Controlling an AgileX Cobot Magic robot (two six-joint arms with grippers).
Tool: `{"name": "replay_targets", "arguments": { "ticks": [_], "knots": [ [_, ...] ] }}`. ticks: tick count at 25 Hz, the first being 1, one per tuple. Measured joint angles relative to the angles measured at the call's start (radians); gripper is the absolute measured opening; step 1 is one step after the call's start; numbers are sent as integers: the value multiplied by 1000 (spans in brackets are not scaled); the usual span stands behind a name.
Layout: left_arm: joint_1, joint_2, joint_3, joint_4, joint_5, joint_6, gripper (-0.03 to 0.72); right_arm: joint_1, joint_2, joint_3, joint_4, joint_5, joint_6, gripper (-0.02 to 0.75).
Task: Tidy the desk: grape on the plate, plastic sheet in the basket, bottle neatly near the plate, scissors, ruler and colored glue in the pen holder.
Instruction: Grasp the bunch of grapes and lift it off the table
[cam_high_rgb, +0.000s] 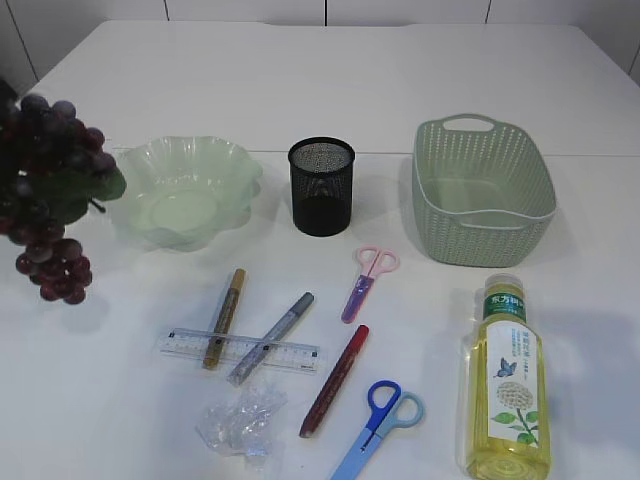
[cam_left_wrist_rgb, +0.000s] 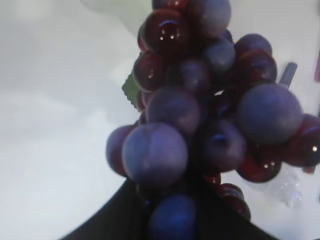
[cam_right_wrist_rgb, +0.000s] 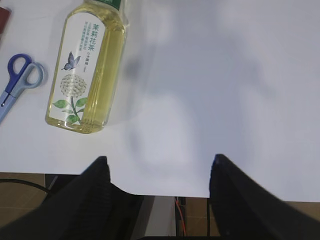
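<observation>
Left end effector grips grape; only right wrist view shows right end effector released.

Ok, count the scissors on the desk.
2. Pink scissors lie between the pen holder and the bottle; blue scissors lie at the front edge, partly cut off. None seem hidden.

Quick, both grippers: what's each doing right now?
Left gripper: closed on the grape bunch, lifted off the table.
Right gripper: open, empty, fingers apart, near the bottle.

Plate left, pen holder middle, basket right; ruler, scissors, bottle lie in front.
</observation>
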Motion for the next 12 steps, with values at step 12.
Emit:
{"name": "replay_targets", "arguments": {
  "ticks": [12],
  "knots": [
    [0,6,-62,-4,-201,-3,111,0,0,0,0,0,0,490]
  ]
}}
